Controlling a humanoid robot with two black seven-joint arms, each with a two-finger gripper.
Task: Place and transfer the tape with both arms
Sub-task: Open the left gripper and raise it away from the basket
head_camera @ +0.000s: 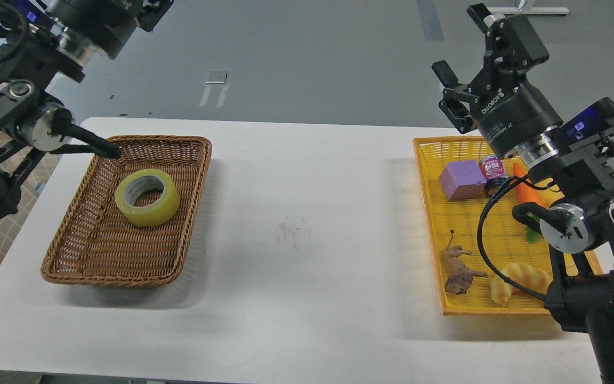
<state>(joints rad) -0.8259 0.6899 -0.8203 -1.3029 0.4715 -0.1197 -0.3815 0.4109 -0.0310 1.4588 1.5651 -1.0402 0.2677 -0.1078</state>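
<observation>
The tape (147, 197), a yellow roll with a grey-white core, lies flat in the brown wicker basket (99, 256) at the table's left. My left arm (30, 122) is raised well above and behind the basket. Its gripper (155, 12) is cut off by the top edge, so its fingers cannot be told apart. It is clear of the tape. My right gripper (462, 48) is open and empty, held high above the far end of the yellow tray (429, 213).
The yellow tray at the right holds a purple block (462, 180), a small bottle (493, 173), a carrot toy (528, 194), a lion toy (459, 272) and a croissant toy (517, 280). White table (307, 240) lies between basket and tray.
</observation>
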